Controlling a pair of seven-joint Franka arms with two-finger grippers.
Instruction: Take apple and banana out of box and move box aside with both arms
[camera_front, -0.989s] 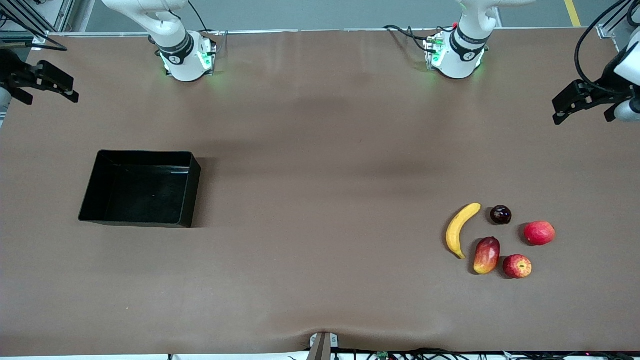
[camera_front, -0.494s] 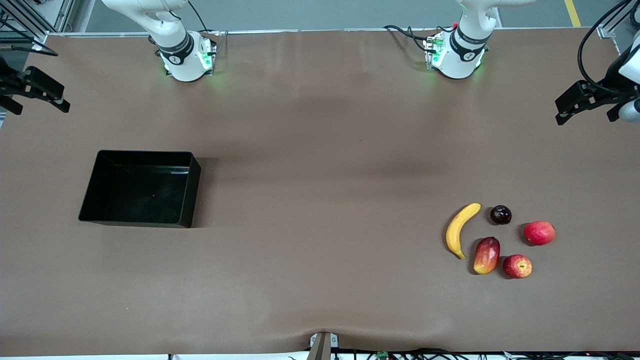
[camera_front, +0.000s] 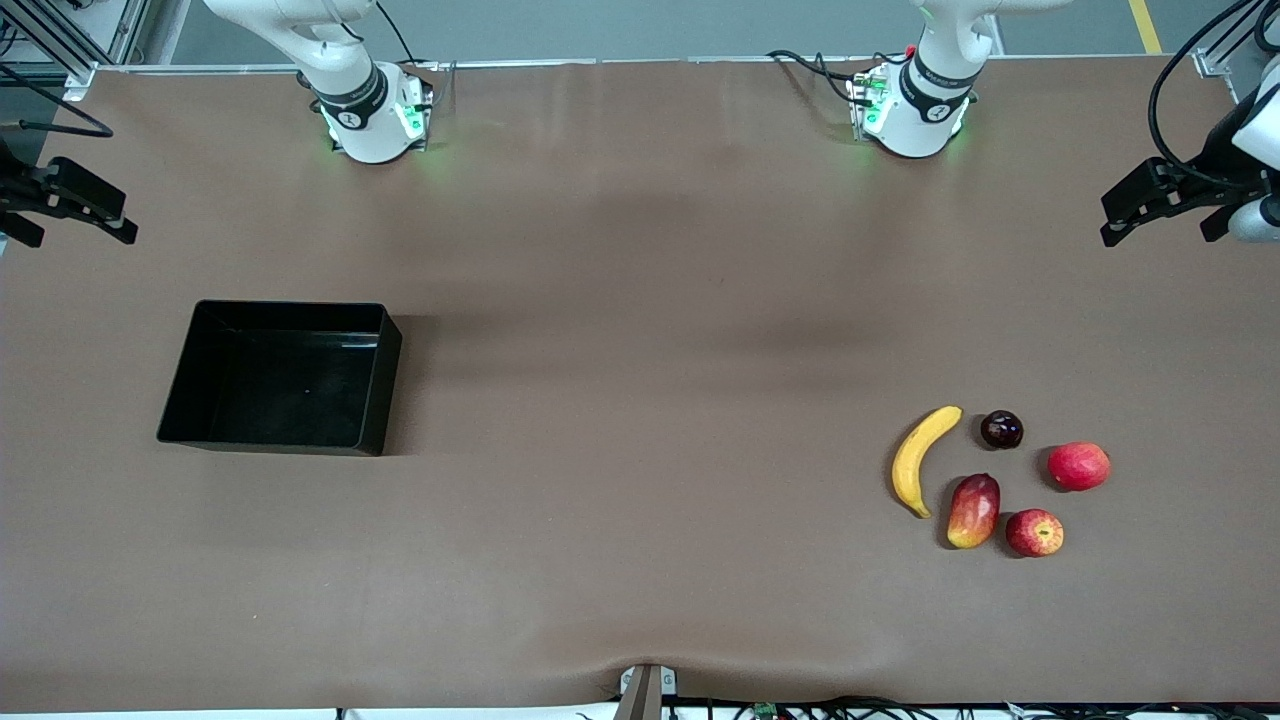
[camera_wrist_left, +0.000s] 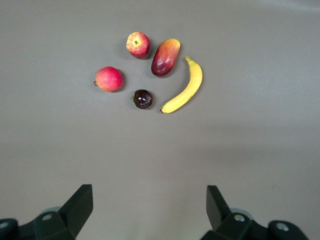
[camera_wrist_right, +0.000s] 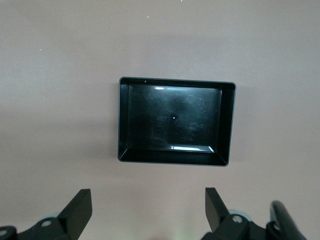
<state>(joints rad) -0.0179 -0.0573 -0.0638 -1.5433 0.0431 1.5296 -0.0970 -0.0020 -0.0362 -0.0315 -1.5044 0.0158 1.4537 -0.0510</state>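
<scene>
Your left gripper (camera_front: 1150, 205) hangs high over the edge of the table (camera_front: 640, 300) at the left arm's end, fingers spread wide with nothing between them; in the left wrist view the two fingertips (camera_wrist_left: 82, 200) stand well apart above bare table. Your right gripper (camera_front: 85, 205) hangs the same way over the edge at the right arm's end, also released and holding nothing.

The box (camera_front: 283, 376) sits on the table toward the right arm's end, open side up, and as far as its dark glossy floor lets you judge, nothing lies in it. The right wrist view looks straight down into it.

All the fruit lies in a loose cluster toward the left arm's end, well apart from the box. The banana (camera_front: 920, 458) lies on the side of the cluster toward the box, its curve wrapping around the others. The mango (camera_front: 974, 510) is just beside the banana's lower end. The apple (camera_front: 1035, 532) sits next to the mango and is the fruit nearest the front camera. The plain red fruit (camera_front: 1079, 466) lies at the cluster's outer side, and a small dark round fruit (camera_front: 1001, 429) rests near the banana's upper tip, farthest from the camera.
</scene>
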